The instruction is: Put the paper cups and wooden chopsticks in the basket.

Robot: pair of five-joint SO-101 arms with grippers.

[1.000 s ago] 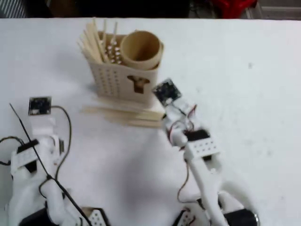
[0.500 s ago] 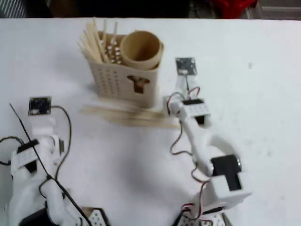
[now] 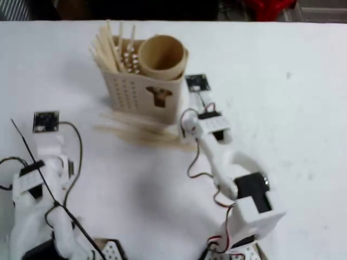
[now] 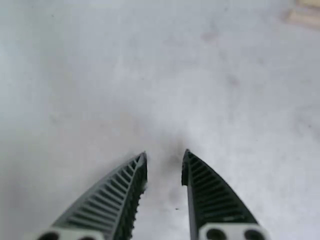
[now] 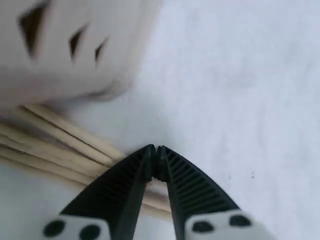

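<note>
A perforated cream basket (image 3: 142,93) stands at the back of the table with a paper cup (image 3: 162,54) and several wooden chopsticks (image 3: 111,47) inside. More chopsticks (image 3: 138,132) lie flat on the table just in front of it. My right arm (image 3: 209,123) is at the basket's right front corner. Its gripper (image 5: 156,152) is shut, its tips over the near ends of the loose chopsticks (image 5: 60,145) beside the basket wall (image 5: 75,45). My left gripper (image 4: 164,156) hangs slightly open over bare table, holding nothing.
The left arm (image 3: 40,162) stands at the front left with its cable looping beside it. A chopstick end (image 4: 305,15) lies far from the left gripper. The white table (image 3: 282,97) stretches right of the basket.
The right arm swung out to the right of the basket, then back left toward its corner. The loose chopsticks on the table have shifted left and look blurred.
</note>
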